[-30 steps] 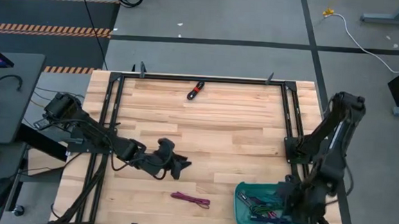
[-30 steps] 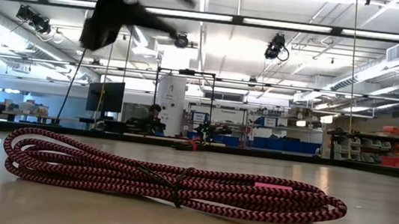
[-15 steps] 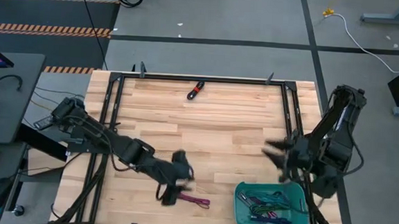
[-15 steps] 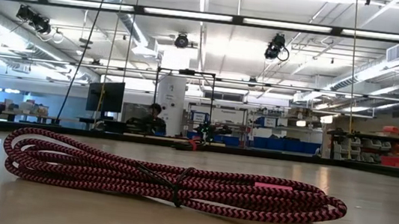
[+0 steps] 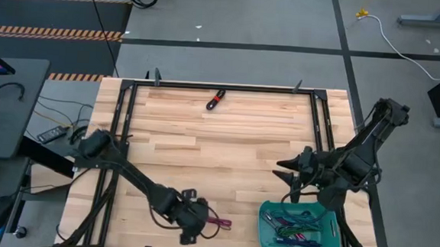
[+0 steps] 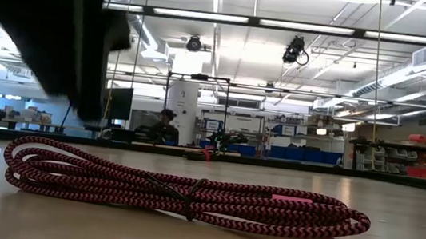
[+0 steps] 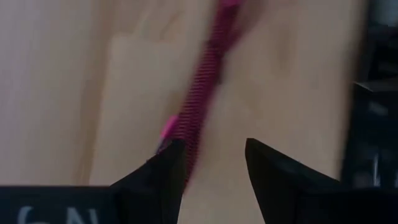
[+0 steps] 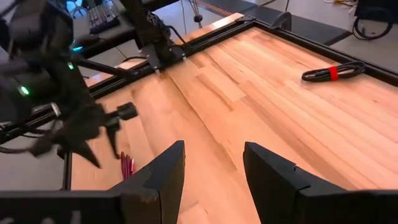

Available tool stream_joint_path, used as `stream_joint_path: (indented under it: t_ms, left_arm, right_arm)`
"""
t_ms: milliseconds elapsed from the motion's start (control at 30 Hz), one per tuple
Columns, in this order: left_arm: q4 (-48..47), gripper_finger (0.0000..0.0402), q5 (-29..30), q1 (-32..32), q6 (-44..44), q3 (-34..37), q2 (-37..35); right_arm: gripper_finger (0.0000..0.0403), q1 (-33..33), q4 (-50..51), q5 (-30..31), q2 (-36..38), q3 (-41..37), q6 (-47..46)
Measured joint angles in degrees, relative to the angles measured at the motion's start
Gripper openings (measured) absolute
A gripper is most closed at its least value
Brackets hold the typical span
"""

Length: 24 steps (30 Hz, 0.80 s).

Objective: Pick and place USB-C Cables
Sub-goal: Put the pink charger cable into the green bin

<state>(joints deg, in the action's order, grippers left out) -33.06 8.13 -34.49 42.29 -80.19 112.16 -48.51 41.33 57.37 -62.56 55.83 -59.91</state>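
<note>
You're in a big open robotics lab: exposed ceiling strip lights, far workbenches, blue bins, taped concrete floor.

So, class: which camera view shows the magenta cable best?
The low view: the whole magenta cable lies coiled up close. The high view shows it small beside the left pincer; the left wrist blurs it; the right wrist catches a sliver.

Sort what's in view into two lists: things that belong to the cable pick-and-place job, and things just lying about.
Job:
- magenta cable on the table, left gripper open right at it
- red-black cable near the far edge
- teal bin holding bundled cables
- right gripper, open, above the table beyond the bin

Lying about:
- white cord on the floor
- thin black wires on the side desk
</note>
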Motion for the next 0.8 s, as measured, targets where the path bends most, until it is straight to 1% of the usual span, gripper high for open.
stream_joint_path:
  t_ms: [67, 100, 200, 267, 333, 433, 500, 533, 567, 600, 667, 733, 800]
  left_arm:
    - [-0.26, 0.0172, 0.94, 0.25, 5.85, 0.01, 1.75]
    - [-0.12, 0.0172, 1.12, 0.27, 7.35, 0.01, 2.45]
    - [0.31, 0.0171, 1.26, 0.29, 10.47, 0.01, 4.11]
    - [0.06, 0.0163, 0.40, 0.24, 11.47, 0.01, 4.94]
    - [-0.43, 0.0143, -0.84, 0.21, 12.57, 0.01, 5.37]
    - [-1.64, 0.0093, -1.80, 0.29, 15.76, -0.13, 5.75]
    - [-2.00, 0.0050, -1.83, 0.39, 19.17, -0.14, 5.75]
    - [-1.77, 0.0029, -1.92, 0.57, 21.20, -0.16, 5.59]
    - [-1.76, 0.0019, -1.99, 0.66, 23.67, -0.21, 5.33]
    - [-1.83, 0.0016, -1.47, 0.68, 25.87, -0.07, 4.89]
    - [-1.38, 0.0017, 1.71, 0.69, 29.45, 0.16, 3.78]
    - [0.04, 0.0017, 6.81, 0.68, 32.53, 0.09, 1.41]
    - [1.08, 0.0017, 12.74, 0.73, 34.88, -0.01, -1.25]
  right_arm:
    - [0.0168, 0.00, -0.82, -0.05, -0.19, 0.00, 0.07]
    - [0.0168, -0.02, -0.91, -0.05, -0.19, 0.00, 0.07]
    - [0.0168, -0.02, -1.03, -0.04, -0.19, 0.00, 0.10]
    - [0.0168, -0.04, -1.02, -0.12, -0.19, 0.00, 0.55]
    - [0.0168, -0.04, -1.02, -0.90, -0.19, 0.00, 1.77]
    - [0.0168, 0.05, -1.03, -2.36, -0.19, 0.00, 4.91]
    - [0.0167, 0.70, -1.14, -6.20, 0.03, 0.00, 8.28]
    - [0.0165, 1.30, -1.15, -9.84, 0.28, 0.00, 10.08]
    - [0.0162, 2.10, -1.19, -14.05, 0.56, 0.00, 11.59]
    - [0.0159, 3.07, -1.32, -18.06, 0.84, 0.00, 12.47]
    - [0.0151, 4.90, -2.24, -24.52, 1.48, 0.00, 13.05]
    - [0.0144, 6.42, -3.76, -27.83, 2.25, 0.00, 13.21]
    - [0.0140, 7.81, -5.34, -29.18, 2.88, 0.00, 13.50]
